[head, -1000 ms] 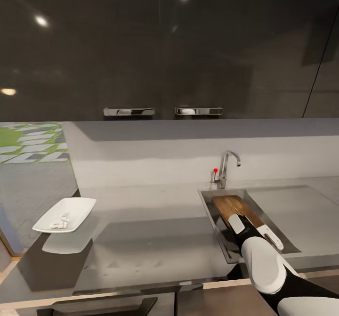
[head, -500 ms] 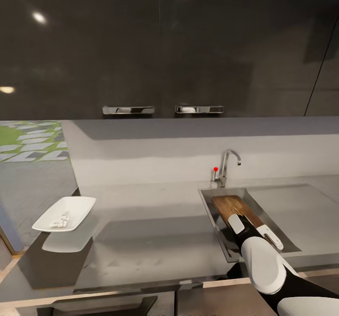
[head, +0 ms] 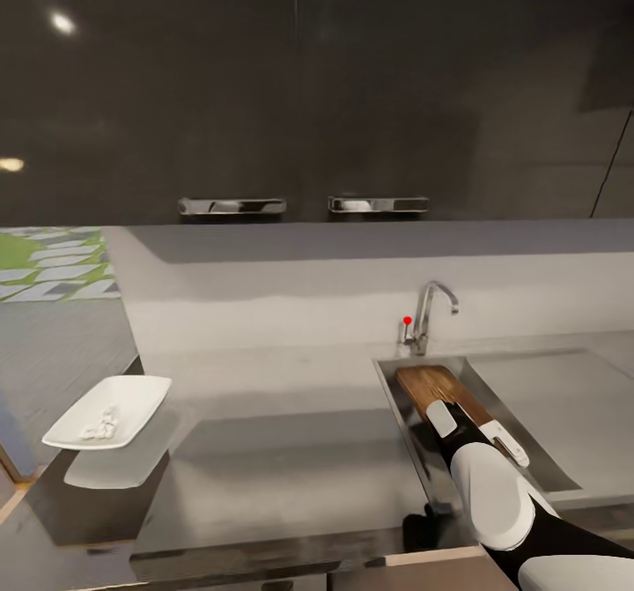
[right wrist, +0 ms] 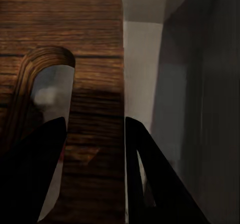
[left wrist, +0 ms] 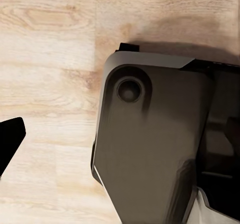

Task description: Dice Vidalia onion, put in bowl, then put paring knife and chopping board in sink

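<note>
The right hand [right wrist: 95, 154] reaches down into the rectangular grey steel sink [head: 394, 397], its two dark fingers [right wrist: 35, 169] straddling the edge of the rectangular dark-brown wooden chopping board [right wrist: 75, 43]. It appears to grip the board, which lies slanted inside the basin, probably so it can be set down there. Beyond the hand stands the curved chrome tap [head: 427, 313]. Well off to its left, the shallow white squarish bowl [head: 132, 393] holds pale diced pieces [head: 99, 424] on the glossy dark-grey surface [head: 282, 450]. Against a second ago, hand and board keep their pose; the camera has shifted.
</note>
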Tool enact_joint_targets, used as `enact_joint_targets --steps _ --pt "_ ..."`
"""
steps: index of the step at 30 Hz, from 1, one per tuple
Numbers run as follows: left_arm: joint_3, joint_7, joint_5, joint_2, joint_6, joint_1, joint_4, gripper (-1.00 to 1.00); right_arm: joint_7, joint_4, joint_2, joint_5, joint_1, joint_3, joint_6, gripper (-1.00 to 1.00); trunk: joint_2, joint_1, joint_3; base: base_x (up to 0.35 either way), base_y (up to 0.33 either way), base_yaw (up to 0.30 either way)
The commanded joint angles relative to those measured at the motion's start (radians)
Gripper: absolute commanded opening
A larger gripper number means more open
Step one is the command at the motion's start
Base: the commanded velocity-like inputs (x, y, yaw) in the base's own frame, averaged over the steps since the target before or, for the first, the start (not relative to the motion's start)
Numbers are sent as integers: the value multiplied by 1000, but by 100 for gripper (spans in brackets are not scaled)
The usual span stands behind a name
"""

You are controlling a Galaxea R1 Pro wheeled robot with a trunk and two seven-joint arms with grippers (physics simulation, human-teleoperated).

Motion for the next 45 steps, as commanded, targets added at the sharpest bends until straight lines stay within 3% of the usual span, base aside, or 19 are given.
enact_joint_targets --steps 1,16,45 --pt "-8 2 9 -1 -3 -2 3 100 0 -1 1 -1 -1 -3 -6 -100 -1 1 -2 210 0 0" --pt "-8 2 9 -2 -1 -2 3 100 2 0 1 -1 -1 -3 -7 -100 -1 1 -4 30 0 0" --pt "-8 2 9 -2 0 -2 3 100 4 0 1 -1 -1 -3 -7 -100 -1 1 -49 0 0 0"
